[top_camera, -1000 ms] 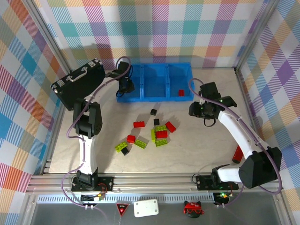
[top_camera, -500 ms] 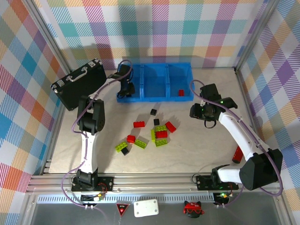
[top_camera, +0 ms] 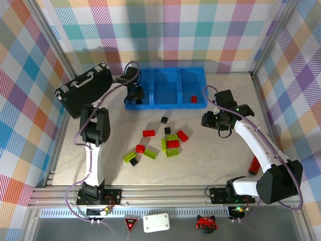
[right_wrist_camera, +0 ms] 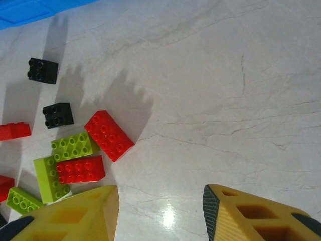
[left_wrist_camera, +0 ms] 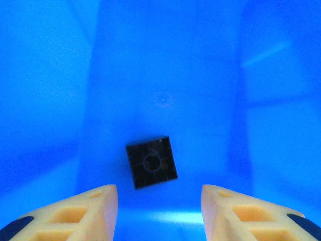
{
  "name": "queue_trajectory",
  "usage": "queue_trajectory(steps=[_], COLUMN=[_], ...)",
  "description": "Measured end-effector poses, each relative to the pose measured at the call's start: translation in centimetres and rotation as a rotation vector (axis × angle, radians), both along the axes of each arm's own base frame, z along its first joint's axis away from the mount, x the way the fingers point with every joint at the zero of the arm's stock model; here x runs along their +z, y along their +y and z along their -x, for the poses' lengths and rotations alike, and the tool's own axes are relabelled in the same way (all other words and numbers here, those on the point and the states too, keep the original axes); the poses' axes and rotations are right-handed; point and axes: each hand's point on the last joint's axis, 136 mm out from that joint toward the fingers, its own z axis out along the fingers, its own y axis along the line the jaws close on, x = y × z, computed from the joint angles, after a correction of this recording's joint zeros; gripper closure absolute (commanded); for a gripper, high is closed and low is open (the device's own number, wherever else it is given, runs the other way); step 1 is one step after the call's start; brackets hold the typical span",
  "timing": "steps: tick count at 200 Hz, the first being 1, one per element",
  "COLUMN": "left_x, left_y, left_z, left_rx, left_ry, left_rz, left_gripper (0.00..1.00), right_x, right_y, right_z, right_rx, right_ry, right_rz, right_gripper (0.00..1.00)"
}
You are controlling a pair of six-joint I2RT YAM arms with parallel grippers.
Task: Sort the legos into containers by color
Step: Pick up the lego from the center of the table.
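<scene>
The left hand (left_wrist_camera: 158, 195) hangs spread over a small black plastic brick (left_wrist_camera: 151, 161) lying free at the left end of the bright blue plastic tray (top_camera: 165, 86). The right hand (right_wrist_camera: 160, 200) is spread and empty. Most scattered bricks (top_camera: 169, 142) are unsorted, mid-frame on the surface (top_camera: 220, 160).

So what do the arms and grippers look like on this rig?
Both arms, left arm and right arm, have white links and black joint housings, with mauve cables looping alongside. Left gripper and right gripper have yellow-orange latticed fingers.
</scene>
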Motion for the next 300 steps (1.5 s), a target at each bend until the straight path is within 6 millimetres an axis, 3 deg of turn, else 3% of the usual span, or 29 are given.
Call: queue_trajectory(steps=[50,132,219,300], left_x=[4.7,7.7,7.5,7.2], left_y=[0.8,2.4,4.2,4.7], left_z=[3.7,10.6,17.8,19.7], left_rx=[-0.005,-0.004,0.012,0.024], left_ry=[-0.046,-0.059,-0.045,-0.043], left_rz=[0.029,0.066,0.097,0.103], left_gripper=[0.53,0.53,0.53,0.53], right_x=[-1.5,-4.5,-9.1,-12.7], right_y=[1.3,5.7,8.7,10.3], right_z=[0.1,-0.1,0.0,1.0], right_rx=[0.034,0.160,0.256,0.482], right_ry=[0.066,0.157,0.250,0.253], right_rz=[-0.021,0.028,0.129,0.297], right_gripper=[0.51,0.51,0.51,0.39])
